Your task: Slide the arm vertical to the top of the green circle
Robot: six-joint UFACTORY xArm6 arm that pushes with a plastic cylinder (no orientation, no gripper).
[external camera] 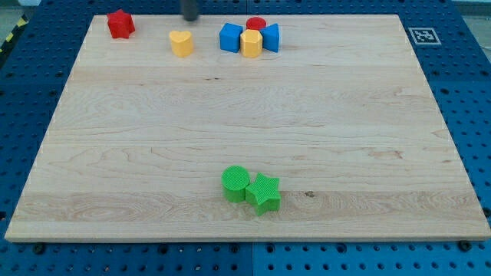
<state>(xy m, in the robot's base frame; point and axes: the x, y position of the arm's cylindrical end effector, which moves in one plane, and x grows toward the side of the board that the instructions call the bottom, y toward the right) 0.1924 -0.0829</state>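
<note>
Camera view: my tip (189, 18), no fingers, sits at the desk's (153, 115) 12 o'clock edge, far from the green circle (235, 182)

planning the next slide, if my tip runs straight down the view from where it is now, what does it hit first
Probably the yellow heart. My tip sits at the view's top, just above the yellow heart; straight down, the heart is in the way.

Rod (189, 9) blurred, cut by view's top; red cylinder (256, 24) mostly hidden behind yellow block (251, 44).
</note>
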